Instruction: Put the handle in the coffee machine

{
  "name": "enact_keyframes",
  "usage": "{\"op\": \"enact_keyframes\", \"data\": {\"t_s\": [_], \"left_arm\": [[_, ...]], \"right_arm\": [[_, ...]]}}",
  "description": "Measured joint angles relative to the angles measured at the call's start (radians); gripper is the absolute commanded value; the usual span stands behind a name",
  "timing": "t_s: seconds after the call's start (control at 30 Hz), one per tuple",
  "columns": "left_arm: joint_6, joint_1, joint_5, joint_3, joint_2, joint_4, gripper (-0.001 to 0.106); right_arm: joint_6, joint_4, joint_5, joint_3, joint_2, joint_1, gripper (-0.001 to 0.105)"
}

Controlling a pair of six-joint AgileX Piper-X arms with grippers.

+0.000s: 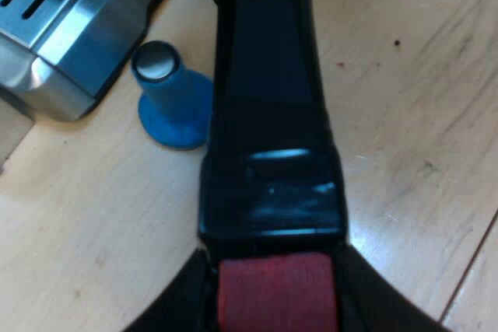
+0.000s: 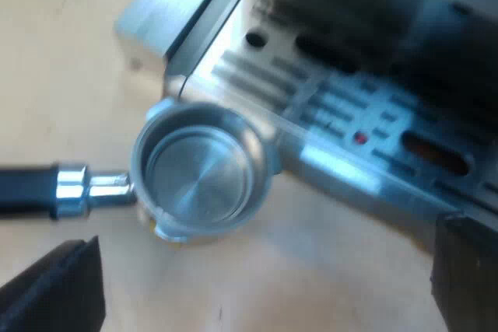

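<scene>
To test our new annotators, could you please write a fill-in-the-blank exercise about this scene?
1. The tamper beside the machine is ___ in colour.
2. The handle ends in ___.
3. The holder is ___, with no coffee inside.
4. The right gripper is ___, gripping nothing.
Missing words: blue, red, empty, open.

Blue tamper upright on light wood tbl; steel cap up, wide base flat on planks
</scene>
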Motion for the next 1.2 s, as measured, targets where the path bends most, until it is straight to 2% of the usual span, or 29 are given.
{"op": "enact_keyframes", "data": {"t_s": [0.2,0.47,0.63,0.83,1.0,1.13,1.2], "left_arm": [[0.066,0.043,0.030,0.000,0.000,0.023,0.000],[0.071,0.043,0.049,0.000,0.000,0.019,0.000],[0.071,0.043,0.049,0.000,0.005,-0.009,0.000],[0.071,0.043,0.049,0.000,0.062,-0.042,0.000],[0.071,0.043,0.059,-0.001,0.173,-0.121,0.000],[0.071,0.043,0.057,-0.001,0.209,-0.153,0.000],[0.071,0.043,0.060,-0.001,0.219,-0.164,0.000]], "right_arm": [[0.058,-0.121,0.124,0.079,-0.002,0.070,0.086],[0.101,-0.315,0.224,0.223,-0.002,0.108,0.086],[0.102,-0.432,0.278,0.298,-0.002,0.108,0.086],[0.102,-0.554,0.387,0.337,-0.002,0.108,0.086],[0.102,-0.691,0.400,0.390,0.008,0.108,0.086],[0.102,-0.759,0.425,0.411,0.030,0.108,0.086],[0.076,-0.824,0.435,0.431,0.048,0.108,0.086]]}}
